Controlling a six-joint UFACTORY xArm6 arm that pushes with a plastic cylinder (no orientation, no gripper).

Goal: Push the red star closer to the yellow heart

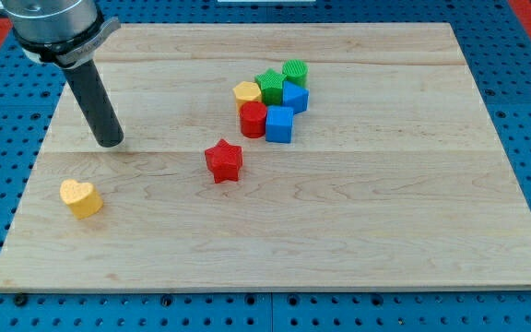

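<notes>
Pale wood-grain board [339, 231]; ridged red star [223, 160] mid-board, matte yellow heart [80, 197] near left, well apart. My tip [110, 143], smooth dark rod, fingerless, left of the star, beyond the heart.

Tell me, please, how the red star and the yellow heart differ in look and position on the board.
The red star is red with pointed arms; the yellow heart is yellow with rounded lobes. The star lies near the board's middle, the heart near the view's lower left. My tip stands above the heart, left of the star, touching neither. Both lie alone, apart from the cluster.
</notes>
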